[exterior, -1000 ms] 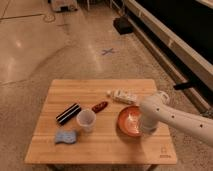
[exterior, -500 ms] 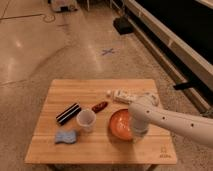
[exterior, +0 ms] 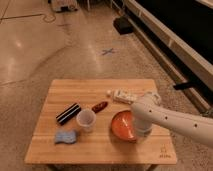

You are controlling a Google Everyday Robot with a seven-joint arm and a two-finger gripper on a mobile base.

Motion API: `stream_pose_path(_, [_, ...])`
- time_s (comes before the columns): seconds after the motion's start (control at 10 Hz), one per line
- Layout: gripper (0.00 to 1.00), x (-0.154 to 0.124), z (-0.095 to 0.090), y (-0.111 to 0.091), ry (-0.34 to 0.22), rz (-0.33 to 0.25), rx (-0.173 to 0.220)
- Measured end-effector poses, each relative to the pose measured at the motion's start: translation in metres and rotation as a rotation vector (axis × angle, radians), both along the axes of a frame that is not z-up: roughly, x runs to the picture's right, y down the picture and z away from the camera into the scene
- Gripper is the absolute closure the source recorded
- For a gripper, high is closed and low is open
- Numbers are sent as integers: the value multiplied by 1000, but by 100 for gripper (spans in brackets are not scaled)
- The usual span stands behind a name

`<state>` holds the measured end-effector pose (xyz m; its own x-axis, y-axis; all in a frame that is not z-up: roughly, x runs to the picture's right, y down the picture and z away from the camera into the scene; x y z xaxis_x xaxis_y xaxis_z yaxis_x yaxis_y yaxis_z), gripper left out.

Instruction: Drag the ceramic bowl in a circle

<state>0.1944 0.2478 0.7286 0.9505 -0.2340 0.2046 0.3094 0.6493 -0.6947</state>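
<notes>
The ceramic bowl (exterior: 121, 125) is a wide orange-red bowl on the wooden table (exterior: 75, 90), right of the middle and near the front edge. It looks tipped toward the left, its inside facing left. My gripper (exterior: 138, 126) reaches in from the right on a white arm (exterior: 175, 120) and is at the bowl's right rim, covering that side. A small white cup (exterior: 85, 120) stands just left of the bowl.
A black bar (exterior: 68, 113) and a red-brown packet (exterior: 99, 106) lie left of centre. A blue sponge (exterior: 66, 136) is at the front left. A white packet (exterior: 125, 96) lies behind the bowl. Around the table is polished floor with a blue cross mark (exterior: 108, 51).
The bowl has moved a little to the left, with the gripper and arm following it.
</notes>
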Motion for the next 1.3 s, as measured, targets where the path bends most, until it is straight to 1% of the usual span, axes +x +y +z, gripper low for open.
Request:
stream_pose_path(0.2, [99, 1, -4, 3, 24, 3, -3])
stream_pose_path(0.3, [99, -4, -6, 3, 19, -8, 3])
stream_pose_path(0.4, [99, -9, -5, -1, 12, -25, 5])
stream_pose_path(0.5, [99, -19, -4, -4, 6, -41, 3])
stream_pose_path(0.7, [99, -55, -5, -11, -11, -80, 3])
stream_pose_path(0.9, [99, -72, -7, -12, -14, -91, 5])
stream_pose_path(1.1, [99, -69, -9, -12, -8, -94, 13])
stream_pose_path(1.3, [99, -43, -9, -16, 16, -85, 14])
